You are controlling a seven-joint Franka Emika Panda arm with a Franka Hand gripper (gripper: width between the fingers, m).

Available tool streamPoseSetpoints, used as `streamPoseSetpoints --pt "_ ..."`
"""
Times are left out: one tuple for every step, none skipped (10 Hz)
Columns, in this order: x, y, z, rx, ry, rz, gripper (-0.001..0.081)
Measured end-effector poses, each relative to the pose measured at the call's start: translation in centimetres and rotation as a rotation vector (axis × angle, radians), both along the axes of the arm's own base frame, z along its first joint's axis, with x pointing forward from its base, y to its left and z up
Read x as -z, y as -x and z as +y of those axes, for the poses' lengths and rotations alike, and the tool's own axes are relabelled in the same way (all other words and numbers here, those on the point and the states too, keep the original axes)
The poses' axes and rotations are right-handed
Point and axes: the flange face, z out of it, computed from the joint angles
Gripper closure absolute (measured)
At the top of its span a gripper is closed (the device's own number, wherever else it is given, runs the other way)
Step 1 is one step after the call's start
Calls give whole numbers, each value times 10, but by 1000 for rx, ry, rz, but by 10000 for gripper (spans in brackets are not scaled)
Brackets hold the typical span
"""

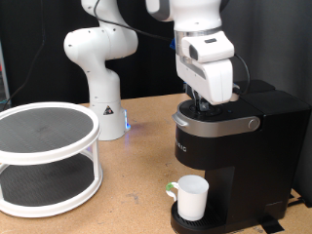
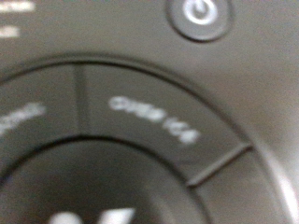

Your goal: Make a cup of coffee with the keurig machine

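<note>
The end effector [image 1: 202, 101] is lowered onto the top of the coffee maker [image 1: 229, 156], its buttons [image 2: 154, 119] filling the wrist view; it is fully closed. The mug [image 1: 190, 197] is seated on the drip tray beneath.

the exterior view is evenly lit from above, fairly bright on the table [image 1: 136, 175] and sharp enough, against a dark backdrop. soft shadows lie under the white rack [image 1: 47, 156] and beside the cup [image 1: 192, 197]. a small blue glow shows at the arm's base [image 1: 128, 124]. the wrist view is dim and badly blurred: the keurig machine [image 2: 149, 140] fills it, its lettering smeared, with faint sheen on the power button [image 2: 199, 16].
</note>
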Motion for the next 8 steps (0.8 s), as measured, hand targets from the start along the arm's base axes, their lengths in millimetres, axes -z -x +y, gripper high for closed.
streamPoseSetpoints --pt "0 5 -4 -6 -33 2 802" --pt "-1 11 -8 -7 -60 3 802" --pt "-2 16 -12 -3 -81 3 802" --pt "-7 21 -16 8 -105 -8 802" --pt "-17 24 -20 19 -132 -25 802" --pt "-29 27 -25 32 -157 -47 802" --pt "-42 30 -30 40 -173 -67 802" --pt "-53 35 -34 40 -178 -76 802"
